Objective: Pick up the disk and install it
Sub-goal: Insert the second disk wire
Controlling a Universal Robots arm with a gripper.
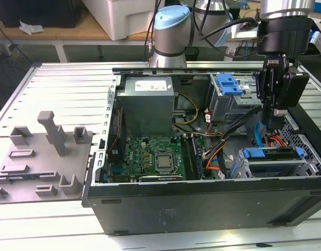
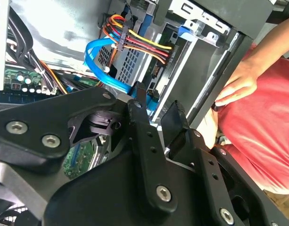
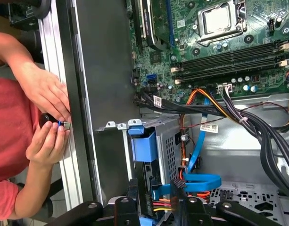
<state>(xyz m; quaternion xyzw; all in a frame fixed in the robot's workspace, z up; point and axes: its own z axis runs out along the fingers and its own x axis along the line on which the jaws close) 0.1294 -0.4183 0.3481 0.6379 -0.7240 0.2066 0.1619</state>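
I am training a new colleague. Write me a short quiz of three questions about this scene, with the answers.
1. True or false: the gripper hangs over the drive cage at the exterior view's right.
2. Which colour is the flat cable looped beside that cage? A red, B blue, C green.
3. Fill in: the person's hands are ___ the computer case.
Key: 1 true; 2 B; 3 outside.

lab | slotted aluminium table (image 1: 66, 83) | open computer case (image 1: 202, 204) | grey fixtures (image 1: 50, 157)
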